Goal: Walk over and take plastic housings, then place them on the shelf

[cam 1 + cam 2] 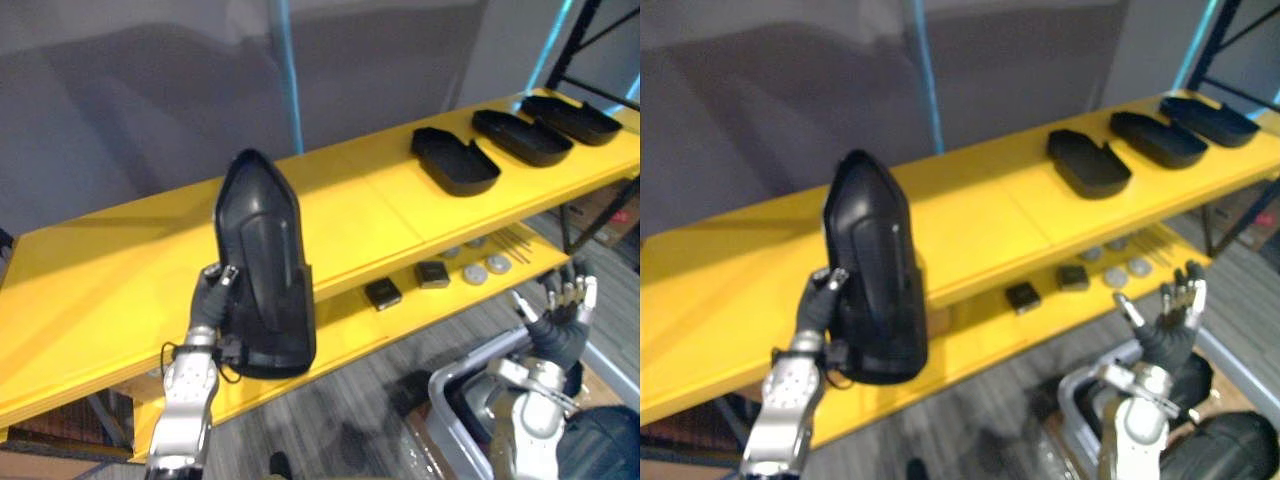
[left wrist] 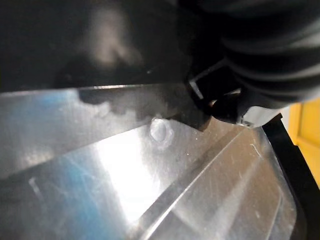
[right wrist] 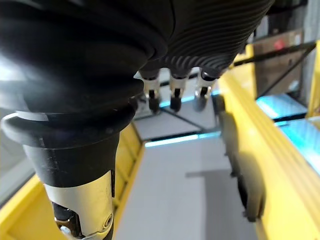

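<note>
Yellow shelving [image 1: 120, 290] with two boards runs across a grey wall [image 1: 120, 90]. At the left, the robot's left hand [image 1: 212, 292] grips a black plastic housing [image 1: 265, 270] by its left edge, low down, with its fingers curled round the rim. It holds the housing upright in the air, over or just in front of the bare part of the upper board; which of the two is unclear. To the right, a row of three matching housings [image 1: 520, 137] lies open side up on that board, well apart from the held one. Below them, on the lower board, sit two small black blocks [image 1: 382, 293] and some grey discs [image 1: 497, 265]. At the lower right, the right hand [image 1: 565, 305] is raised with its fingers straight, holding nothing, above a grey bin [image 1: 445, 400]. Likely trouble: the grip sits low on a tall, smooth shell, which could swing or slip out as it is tipped flat. Its lower end could also catch the board's front edge, or land overhanging and fall to the floor.
</note>
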{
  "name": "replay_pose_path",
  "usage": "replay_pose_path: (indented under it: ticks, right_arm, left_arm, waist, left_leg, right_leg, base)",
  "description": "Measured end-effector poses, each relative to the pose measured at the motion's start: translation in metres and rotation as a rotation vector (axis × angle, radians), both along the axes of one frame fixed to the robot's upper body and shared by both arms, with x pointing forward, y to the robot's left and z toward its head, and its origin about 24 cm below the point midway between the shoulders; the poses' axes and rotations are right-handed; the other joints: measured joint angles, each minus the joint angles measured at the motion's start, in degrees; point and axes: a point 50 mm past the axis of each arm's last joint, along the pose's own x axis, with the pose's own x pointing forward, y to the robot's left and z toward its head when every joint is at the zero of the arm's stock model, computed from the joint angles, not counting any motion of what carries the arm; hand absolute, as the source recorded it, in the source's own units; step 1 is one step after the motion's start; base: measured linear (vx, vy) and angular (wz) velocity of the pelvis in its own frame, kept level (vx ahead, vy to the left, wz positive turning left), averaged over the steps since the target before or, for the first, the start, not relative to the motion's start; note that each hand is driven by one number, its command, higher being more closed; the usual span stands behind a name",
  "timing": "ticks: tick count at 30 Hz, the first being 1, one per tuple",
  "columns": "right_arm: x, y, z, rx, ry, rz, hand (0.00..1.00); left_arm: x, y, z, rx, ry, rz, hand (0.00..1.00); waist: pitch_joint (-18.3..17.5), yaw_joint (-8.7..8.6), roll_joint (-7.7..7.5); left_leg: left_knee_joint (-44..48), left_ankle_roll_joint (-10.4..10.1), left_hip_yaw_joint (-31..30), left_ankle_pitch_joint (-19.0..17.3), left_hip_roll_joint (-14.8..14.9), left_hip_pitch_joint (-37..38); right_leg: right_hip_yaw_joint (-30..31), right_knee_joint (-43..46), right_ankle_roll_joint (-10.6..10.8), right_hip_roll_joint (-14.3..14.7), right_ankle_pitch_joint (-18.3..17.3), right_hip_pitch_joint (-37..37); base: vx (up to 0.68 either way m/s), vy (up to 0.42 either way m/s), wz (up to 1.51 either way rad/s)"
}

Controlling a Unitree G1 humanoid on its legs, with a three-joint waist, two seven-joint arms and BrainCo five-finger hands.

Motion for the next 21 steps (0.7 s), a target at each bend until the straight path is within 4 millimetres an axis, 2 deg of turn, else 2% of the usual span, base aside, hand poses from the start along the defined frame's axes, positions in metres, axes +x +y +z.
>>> replay_pose_path:
  ticks: [1, 2, 3, 5, 7, 12, 13, 14, 15, 17, 21]
  right_arm:
    - [0.001, 0.004, -0.003, 0.0, 0.023, 0.011, 0.0]
    - [0.0, 0.004, -0.006, -0.004, 0.043, 0.01, 0.0]
    - [-0.003, 0.002, -0.016, -0.008, 0.099, -0.012, 0.0]
    - [-0.01, -0.001, -0.034, 0.005, 0.193, -0.029, 0.0]
    - [-0.023, -0.002, -0.053, -0.027, 0.319, -0.002, 0.0]
    - [-0.042, 0.006, -0.083, -0.075, 0.516, 0.16, 0.0]
    - [-0.045, 0.01, -0.087, -0.076, 0.542, 0.2, 0.0]
    - [-0.046, 0.013, -0.089, -0.086, 0.555, 0.237, 0.0]
    - [-0.046, 0.014, -0.089, -0.086, 0.555, 0.239, 0.0]
    - [-0.046, 0.025, -0.092, -0.098, 0.57, 0.315, 0.0]
    - [-0.047, 0.029, -0.093, -0.129, 0.59, 0.38, 0.0]
  left_arm:
    - [0.007, 0.002, 0.0, 0.001, 0.017, 0.009, 1.0]
    - [0.011, 0.002, 0.0, -0.019, 0.026, 0.011, 1.0]
    - [0.021, 0.002, -0.001, -0.055, 0.047, 0.019, 1.0]
    - [0.031, 0.006, -0.001, -0.091, 0.076, 0.033, 1.0]
    - [0.047, 0.021, 0.006, -0.108, 0.091, 0.081, 1.0]
    - [0.073, 0.061, 0.028, -0.205, 0.076, 0.213, 1.0]
    - [0.076, 0.068, 0.03, -0.236, 0.084, 0.24, 1.0]
    - [0.079, 0.073, 0.028, -0.272, 0.101, 0.261, 1.0]
    - [0.079, 0.073, 0.028, -0.274, 0.102, 0.262, 1.0]
    - [0.078, 0.083, 0.018, -0.368, 0.146, 0.313, 1.0]
    - [0.078, 0.087, 0.005, -0.453, 0.205, 0.36, 1.0]
  waist:
    - [0.0, -0.15, 0.05]
    - [0.2, -0.39, 0.43]
    - [0.5, -1.52, 1.26]
    - [0.2, -2.73, 2.0]
    - [-0.2, -3.74, 2.57]
    - [0.4, -6.68, 1.75]
    - [0.5, -6.86, 1.66]
    - [1.0, -7.76, 1.76]
    - [1.1, -7.83, 1.76]
    - [2.3, -9.04, 2.58]
    - [4.4, -9.74, 3.58]
  left_leg:
    - [0.0, -0.2, 1.3, 0.5, 0.2, 0.0]
    - [-0.1, -0.4, 1.5, 0.8, 0.5, 0.0]
    - [-0.1, -0.9, 1.5, 1.5, 1.4, 0.0]
    - [-0.1, -1.3, 2.1, 2.2, 2.8, 0.0]
    - [0.0, -1.6, 3.6, 2.4, 3.9, 0.0]
    - [0.0, -1.6, 6.4, 2.4, 4.1, 0.1]
    - [0.0, -1.6, 7.5, 2.4, 4.1, 0.0]
    - [0.0, -1.6, 7.7, 2.4, 3.8, -0.1]
    - [0.0, -1.6, 7.7, 2.4, 3.8, -0.1]
    - [0.2, -1.6, 9.1, 2.4, 3.6, -1.1]
    - [0.3, -1.6, 10.3, 2.4, 3.1, -1.8]
  right_leg:
    - [0.2, -0.1, 0.6, -0.2, -1.6, -0.8]
    - [0.3, 0.0, 1.3, 0.0, -1.6, -1.1]
    - [0.3, 0.1, 1.3, 0.9, -1.7, -1.3]
    - [0.9, 0.3, 1.1, 2.0, -1.7, -2.0]
    - [2.8, 0.5, 1.0, 3.1, -1.2, -3.4]
    - [5.8, 2.2, 1.9, 3.2, -0.7, -6.0]
    - [6.9, 2.8, 1.9, 3.1, -0.7, -7.0]
    - [7.4, 3.3, 2.1, 2.8, -0.8, -7.5]
    - [7.4, 3.3, 2.1, 2.8, -0.8, -7.5]
    - [9.1, 5.0, 2.5, 2.7, -1.1, -10.5]
    - [10.5, 8.3, 3.0, 2.3, -2.5, -13.9]
  base:
    - [-0.13, -0.091, -0.46]
    - [-0.13, -0.102, -0.3]
    - [-0.1, -0.098, -0.13]
    - [-0.06, -0.087, -0.19]
    - [-0.01, -0.056, -0.4]
    - [0.03, 0.0, -0.33]
    - [0.03, 0.023, -0.28]
    - [0.01, 0.025, -0.22]
    - [-0.01, 0.025, -0.16]
    - [-0.03, 0.018, -0.24]
    - [-0.05, 0.005, -0.15]
